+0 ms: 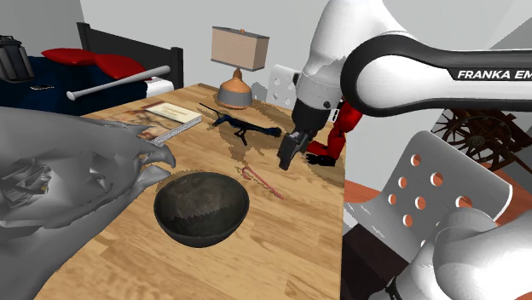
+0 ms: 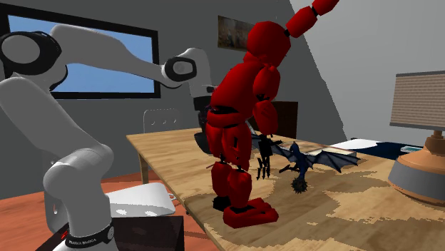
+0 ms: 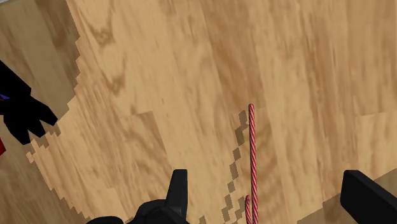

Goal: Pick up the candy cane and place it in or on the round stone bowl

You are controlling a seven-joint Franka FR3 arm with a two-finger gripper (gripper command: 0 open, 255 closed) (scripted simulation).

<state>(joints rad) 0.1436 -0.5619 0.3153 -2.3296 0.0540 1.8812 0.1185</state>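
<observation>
The candy cane (image 1: 260, 181) is a thin red-and-white striped stick lying flat on the wooden table (image 1: 290, 239), just to the shoulder view's right of the dark round bowl (image 1: 201, 208). My black gripper (image 1: 286, 158) hangs a little above the table, slightly beyond the cane and apart from it. In the wrist view the candy cane (image 3: 252, 153) runs lengthwise between my fingers (image 3: 179, 189), which stand wide apart without touching it. The gripper (image 3: 270, 197) is open and holds nothing. The bowl sits upright and empty.
A tall red figure (image 1: 335, 135) stands close behind the gripper, at the table's edge (image 2: 246, 128). A dark winged figure (image 1: 243, 126), a lamp (image 1: 238, 64), a book (image 1: 175, 113) and a big grey skull-like object (image 1: 77, 170) also occupy the table. A white chair (image 1: 435, 187) stands beside it.
</observation>
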